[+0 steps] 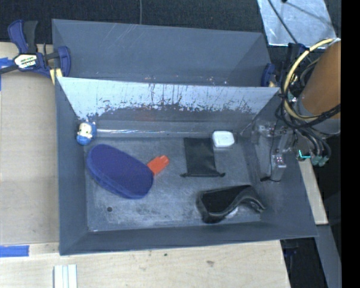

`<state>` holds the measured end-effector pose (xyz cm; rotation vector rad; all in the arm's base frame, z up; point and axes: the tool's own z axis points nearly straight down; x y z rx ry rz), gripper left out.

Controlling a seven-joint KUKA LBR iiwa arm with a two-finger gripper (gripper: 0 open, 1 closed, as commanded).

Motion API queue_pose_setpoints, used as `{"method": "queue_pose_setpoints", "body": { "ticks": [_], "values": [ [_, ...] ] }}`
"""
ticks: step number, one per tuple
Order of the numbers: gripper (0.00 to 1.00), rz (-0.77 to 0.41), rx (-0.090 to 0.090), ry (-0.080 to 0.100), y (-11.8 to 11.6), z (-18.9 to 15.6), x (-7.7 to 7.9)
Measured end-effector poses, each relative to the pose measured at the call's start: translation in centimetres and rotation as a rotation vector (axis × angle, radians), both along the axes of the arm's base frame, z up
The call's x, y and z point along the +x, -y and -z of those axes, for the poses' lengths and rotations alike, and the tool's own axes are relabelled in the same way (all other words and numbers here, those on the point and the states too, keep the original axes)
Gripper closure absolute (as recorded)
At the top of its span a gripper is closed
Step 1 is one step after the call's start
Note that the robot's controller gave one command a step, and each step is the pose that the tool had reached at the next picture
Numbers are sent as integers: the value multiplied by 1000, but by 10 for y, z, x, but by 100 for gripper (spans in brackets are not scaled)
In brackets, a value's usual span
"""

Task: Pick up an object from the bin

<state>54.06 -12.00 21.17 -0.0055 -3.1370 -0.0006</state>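
Note:
My gripper (pixel 275 161) hangs at the bin's right side, over the sloping right wall. Nearest to it, below and to the left, lies a black curved object (pixel 227 203) on the bin floor. Up and to the left of the gripper, near the back wall, sits a small white block (pixel 223 139). Beside the block lies a flat black square piece (pixel 201 156). Nothing shows in the gripper's grasp.
A large blue oval object (pixel 120 171) lies at the left of the floor, with a small orange piece (pixel 159 164) against its right end. A small blue and white item (pixel 84 133) sits in the back left corner. The arm and its cables stand over the right rim.

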Motion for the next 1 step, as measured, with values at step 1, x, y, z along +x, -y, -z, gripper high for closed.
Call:
{"method": "queue_pose_setpoints", "body": {
  "ticks": [1],
  "values": [
    [0, 148, 1, -1, -66, 91, -59]
  ]
}}
